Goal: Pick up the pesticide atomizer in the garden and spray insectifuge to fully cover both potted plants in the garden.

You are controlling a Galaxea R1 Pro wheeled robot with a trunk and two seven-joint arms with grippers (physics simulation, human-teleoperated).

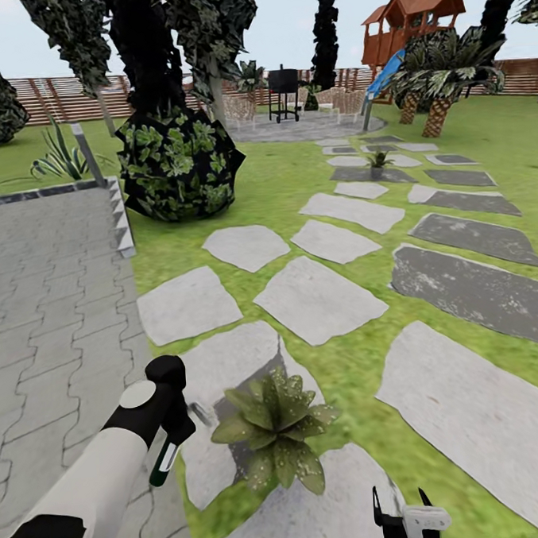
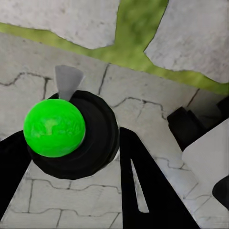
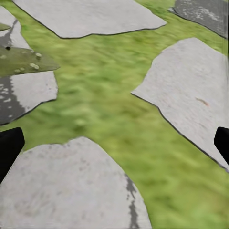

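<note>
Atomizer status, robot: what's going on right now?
Left gripper shut on atomizer, nozzle toward near potted plant. Right gripper open, empty. Second plant far up path. Nothing blocking.

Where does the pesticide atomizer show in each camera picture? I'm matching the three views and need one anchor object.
Head view: the pesticide atomizer hangs in the left gripper, lower left, beside the near potted plant.
Left wrist view: its bright green round end sits between the black fingers, above grey paving.
Right wrist view: not in this picture.
Shared landmark: the pale stepping stones bordered by grass.
</note>
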